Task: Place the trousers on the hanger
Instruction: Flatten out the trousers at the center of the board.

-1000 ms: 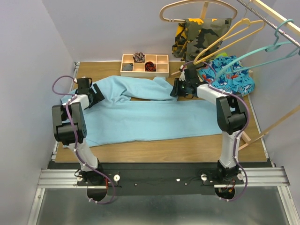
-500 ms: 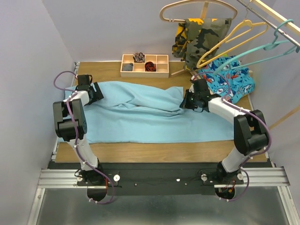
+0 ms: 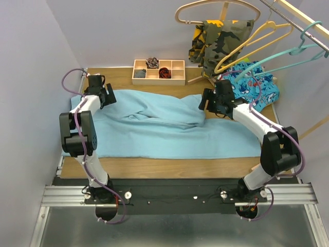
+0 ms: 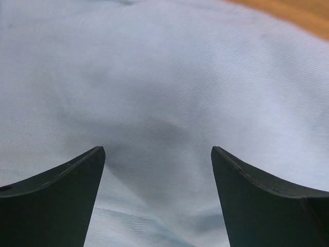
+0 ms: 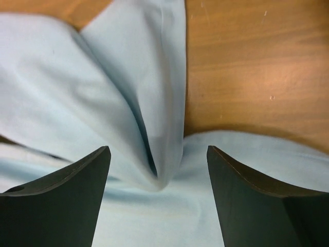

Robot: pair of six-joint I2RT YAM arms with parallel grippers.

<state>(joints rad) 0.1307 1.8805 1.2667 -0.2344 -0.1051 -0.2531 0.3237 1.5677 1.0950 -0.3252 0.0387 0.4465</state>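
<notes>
— Where are the trousers (image 3: 164,128)?
— Spread flat on the table (image 3: 175,167), long axis left to right, folded along the far edge.
— And the hanger (image 3: 299,50)?
— Hanging far right, hook uppermost.
— Left gripper (image 4: 157,149), right gripper (image 5: 157,148)?
— Both parted, empty, the left just over cloth, the right well above it.

You are looking almost straight onto the soft, light sky-blue cloth trousers (image 4: 164,77), which fill nearly the whole view. Your left gripper (image 4: 158,152) has its two dark fingers (image 4: 56,200) spread wide apart at the bottom corners, with nothing but cloth showing in the gap between them. A shallow shadowed crease runs through the fabric just above that gap. You cannot tell whether the tips touch the cloth. A sliver of orange-brown wooden table (image 4: 298,13) shows at the top right corner.
</notes>
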